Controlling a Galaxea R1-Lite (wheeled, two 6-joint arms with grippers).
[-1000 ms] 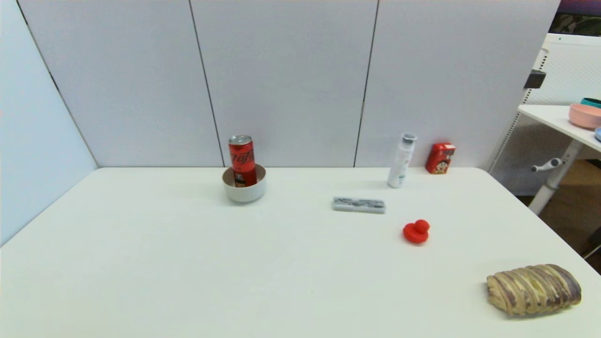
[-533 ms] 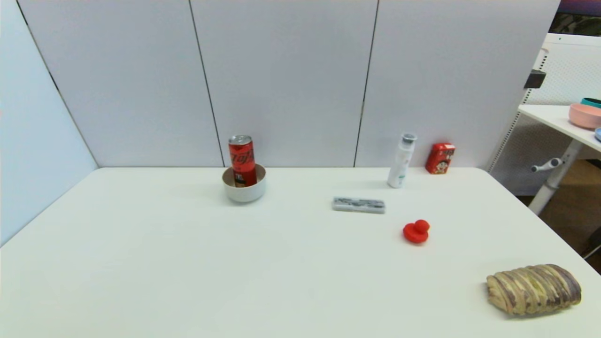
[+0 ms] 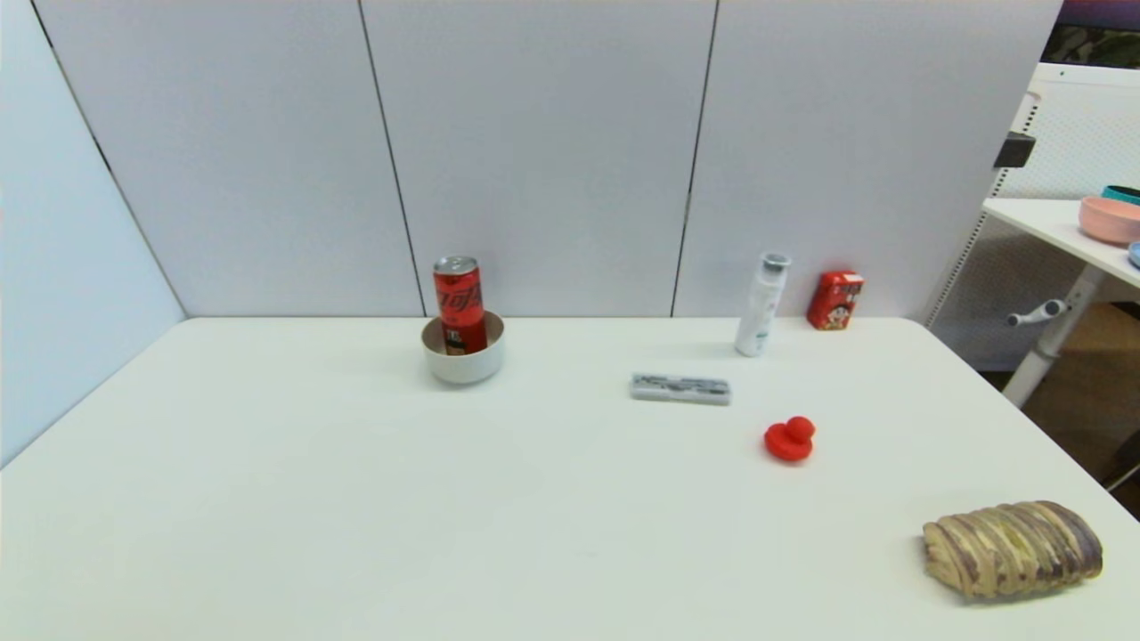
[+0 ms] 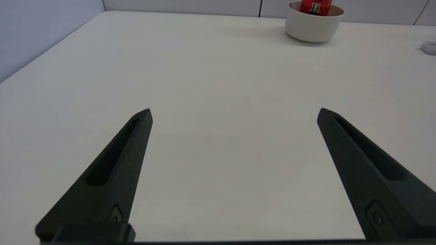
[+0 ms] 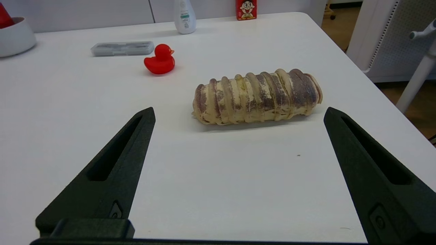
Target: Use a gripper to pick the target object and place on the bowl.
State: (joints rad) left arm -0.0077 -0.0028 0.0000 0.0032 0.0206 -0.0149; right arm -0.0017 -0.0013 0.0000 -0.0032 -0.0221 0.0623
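Observation:
The slim red soda can (image 3: 460,303) stands upright inside the small off-white bowl (image 3: 463,363) at the back left of the white table. In the left wrist view the bowl (image 4: 313,29) and the can's base (image 4: 315,6) sit far ahead. My left gripper (image 4: 234,112) is open and empty, low over bare table, far from the bowl. My right gripper (image 5: 239,112) is open and empty, near the table's front right. Neither gripper shows in the head view.
A striped bread roll (image 3: 1012,547) lies at the front right, just ahead of the right gripper (image 5: 257,97). A red rubber duck (image 3: 790,439), a grey flat case (image 3: 680,389), a white bottle (image 3: 761,304) and a small red carton (image 3: 834,300) stand to the right.

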